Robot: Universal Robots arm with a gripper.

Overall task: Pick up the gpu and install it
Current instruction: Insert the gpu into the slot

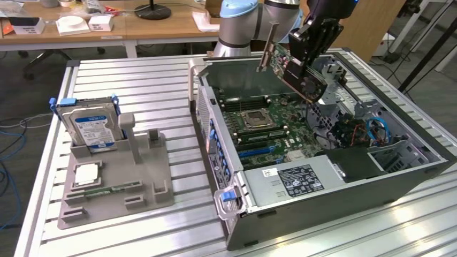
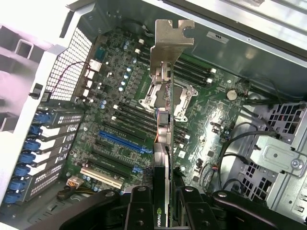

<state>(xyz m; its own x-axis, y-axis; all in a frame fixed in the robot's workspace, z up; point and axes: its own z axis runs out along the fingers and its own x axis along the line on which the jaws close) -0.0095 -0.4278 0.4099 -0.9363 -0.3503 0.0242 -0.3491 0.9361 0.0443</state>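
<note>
Flat green gpu [image 1: 300, 75] in black claw [image 2: 165, 203]

The gpu [image 1: 289, 64] is green with a black cooler [image 1: 311, 83]; the hard drive [image 1: 84, 110] bears a blue-white label [image 1: 93, 129].

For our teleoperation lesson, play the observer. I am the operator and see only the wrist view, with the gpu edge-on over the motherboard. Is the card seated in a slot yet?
Observer: No. In the exterior view the gpu hangs tilted over the open computer case, clamped in the gripper.
Operator: Which way does its bracket face?
Observer: The silver bracket is at the end of the card toward the exterior view's left.
Operator: Anything beside the case?
Observer: On the exterior view's left sits a grey holder with a hard drive standing upright in it.
</note>
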